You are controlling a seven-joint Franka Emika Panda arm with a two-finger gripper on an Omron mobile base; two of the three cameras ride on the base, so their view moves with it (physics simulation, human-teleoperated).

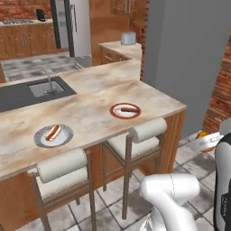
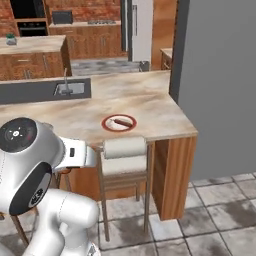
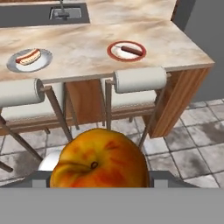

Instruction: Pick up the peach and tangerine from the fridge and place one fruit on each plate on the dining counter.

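At the bottom centre of the hand view, the round orange-red peach [image 3: 98, 159] sits clamped in the gripper [image 3: 98, 175], carried low off the beige marbled dining counter [image 3: 87, 48] toward its red-rimmed plate [image 3: 127, 51] or grey plate [image 3: 29, 60].

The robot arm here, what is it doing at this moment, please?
The end effector holds a peach in front of the dining counter, above the tiled floor near two stools. Two plates wait on the counter, a grey one and a red-rimmed one, each with a sausage-like food. Neither has fruit yet.
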